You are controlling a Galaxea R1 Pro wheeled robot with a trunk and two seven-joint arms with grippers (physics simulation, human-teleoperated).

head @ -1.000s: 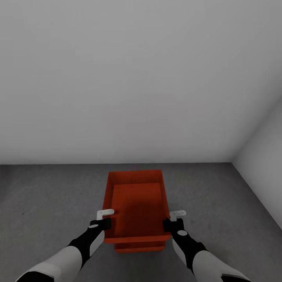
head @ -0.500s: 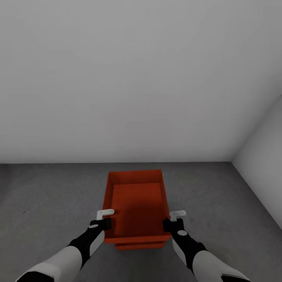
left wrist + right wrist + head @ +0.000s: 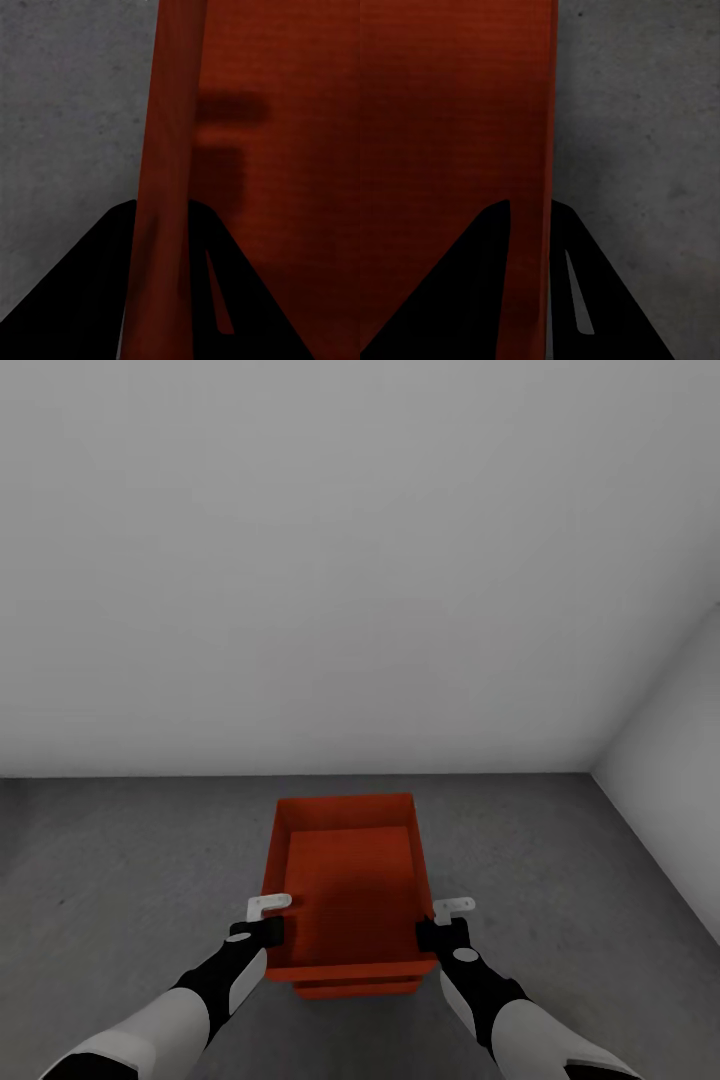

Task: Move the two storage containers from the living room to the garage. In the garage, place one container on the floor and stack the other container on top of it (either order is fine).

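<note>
From the head camera: the upper container (image 3: 345,885) is held in the air above the lower container (image 3: 355,988), whose rim peeks out just beneath its near edge, the lower one on the floor (image 3: 130,860) near the white wall (image 3: 350,560). The left gripper (image 3: 268,931) is clamped on the upper container's left wall near the near corner, and the right gripper (image 3: 432,935) matches it on the right wall. Plain rigid walls, open top, nothing inside, so it looks light and stiff; I'd say the thin rims are the only real handhold, and smooth tapered sides could slip under a weak pinch.

Left wrist camera: the red wall (image 3: 169,150) runs straight between the two dark fingers (image 3: 82,292), one inside, one outside, closed on it. Grey concrete lies beside the wall.

Right wrist camera: same story, the wall edge (image 3: 547,112) gripped between the fingers (image 3: 607,300), mottled concrete (image 3: 645,112) outside.

Rough, level flooring, good footing for a stack. Bare garage corner, side wall (image 3: 670,780) right of the containers.
</note>
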